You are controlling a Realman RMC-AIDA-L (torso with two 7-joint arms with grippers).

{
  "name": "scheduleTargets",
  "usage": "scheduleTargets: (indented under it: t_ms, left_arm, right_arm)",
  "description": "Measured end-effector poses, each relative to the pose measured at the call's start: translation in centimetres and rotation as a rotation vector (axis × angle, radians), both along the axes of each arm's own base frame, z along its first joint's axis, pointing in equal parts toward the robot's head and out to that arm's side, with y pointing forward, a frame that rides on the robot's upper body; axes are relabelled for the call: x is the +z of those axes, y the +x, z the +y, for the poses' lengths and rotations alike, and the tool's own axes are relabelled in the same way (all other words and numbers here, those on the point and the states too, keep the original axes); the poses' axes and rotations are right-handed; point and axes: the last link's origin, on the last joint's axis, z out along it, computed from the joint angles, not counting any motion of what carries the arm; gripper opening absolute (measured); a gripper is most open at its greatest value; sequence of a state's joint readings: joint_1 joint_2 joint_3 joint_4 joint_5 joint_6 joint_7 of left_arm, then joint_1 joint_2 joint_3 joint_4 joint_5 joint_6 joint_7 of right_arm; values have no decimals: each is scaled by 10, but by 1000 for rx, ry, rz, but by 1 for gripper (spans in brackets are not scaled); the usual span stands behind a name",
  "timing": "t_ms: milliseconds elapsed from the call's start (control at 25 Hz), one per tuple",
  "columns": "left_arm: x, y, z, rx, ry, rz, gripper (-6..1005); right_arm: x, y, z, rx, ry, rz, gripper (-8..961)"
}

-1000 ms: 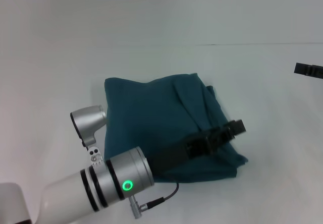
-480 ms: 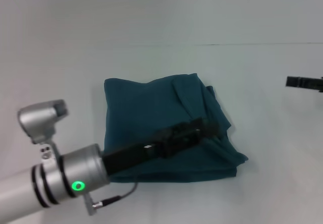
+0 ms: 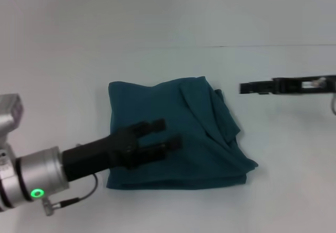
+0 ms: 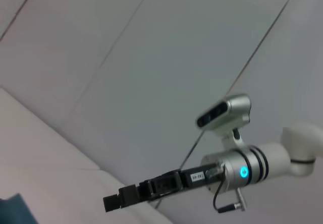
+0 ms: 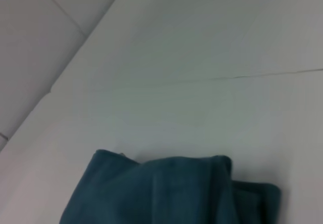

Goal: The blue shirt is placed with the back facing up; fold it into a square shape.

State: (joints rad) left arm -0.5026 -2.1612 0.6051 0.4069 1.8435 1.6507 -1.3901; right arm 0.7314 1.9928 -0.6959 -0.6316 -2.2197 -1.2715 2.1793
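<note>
The blue shirt (image 3: 157,104) lies folded into a rough square on the white table, with loose folds bunched along its right edge. It also shows in the right wrist view, blue shirt (image 5: 166,193), plain side up. My left gripper (image 3: 161,133) hovers over the shirt's front left part, open, with nothing between its fingers. My right gripper (image 3: 243,88) reaches in from the right, level with the shirt's far right corner and a short way off it. The left wrist view shows the right gripper (image 4: 115,202) and its arm from the side.
The white table (image 3: 283,180) stretches all round the shirt, and a thin seam (image 3: 262,46) runs across it behind. A pale wall rises beyond. My left arm's cable (image 3: 79,197) hangs by the front left.
My left gripper has pulled back leftward across the shirt, from its right edge to its front left part. My right gripper has come in from the far right toward the shirt.
</note>
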Motion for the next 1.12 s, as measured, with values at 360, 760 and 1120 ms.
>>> scheduleTargets:
  t_ms: [360, 760, 1120]
  left_arm:
    - [19, -12, -7, -128, 41, 132, 908]
    - [17, -17, -10, -148, 70, 160, 909]
    - [14, -21, -15, -166, 38, 199, 909]
  right_arm:
    - [-37, -60, 28, 54, -79, -125, 835]
    - [-54, -89, 35, 33, -159, -295, 834]
    - [-67, -108, 33, 46, -199, -365, 827]
